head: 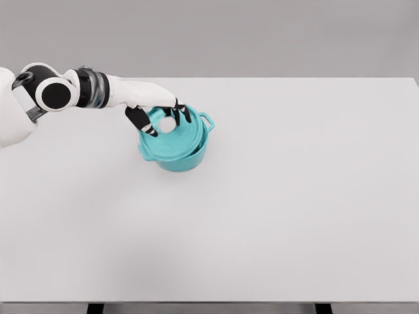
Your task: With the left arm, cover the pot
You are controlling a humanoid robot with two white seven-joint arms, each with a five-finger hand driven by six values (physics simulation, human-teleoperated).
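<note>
A teal pot [178,157] with two side handles stands on the white table [294,216], in the table's far left part. On top of the pot lies a matching teal lid [177,137], tilted a little, its far-left edge raised toward the hand and its near-right edge low on the pot's rim. A white knob [167,124] sits at the middle of the lid. The left hand [157,114] reaches in from the left of the pot, its dark fingers [139,120] curled around the knob and grasping the lid. The white left arm [72,91] stretches back from the pot toward the table's left edge
</note>
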